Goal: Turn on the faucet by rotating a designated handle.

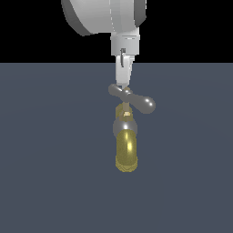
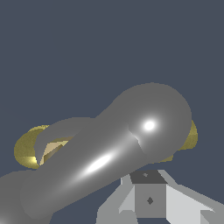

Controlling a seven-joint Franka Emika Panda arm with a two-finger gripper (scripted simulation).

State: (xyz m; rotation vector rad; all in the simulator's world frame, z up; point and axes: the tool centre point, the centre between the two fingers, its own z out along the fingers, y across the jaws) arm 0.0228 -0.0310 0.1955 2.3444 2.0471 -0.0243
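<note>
Gripper (image 1: 123, 84) sits right at the handle (image 1: 133, 98), its fingers close together, so it should push sideways near a bulb end to spin the faucet (image 1: 126, 145) on.

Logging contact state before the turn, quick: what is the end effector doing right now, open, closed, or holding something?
End effector: fingers close together, down at the handle of the faucet; whether it grips the handle cannot be told.

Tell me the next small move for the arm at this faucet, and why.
Probably a short sideways push to sweep the crossbar around its stem. The end effector already sits at the handle, down by its hub, above the brass spout. Whether contact is made is unclear.
</note>
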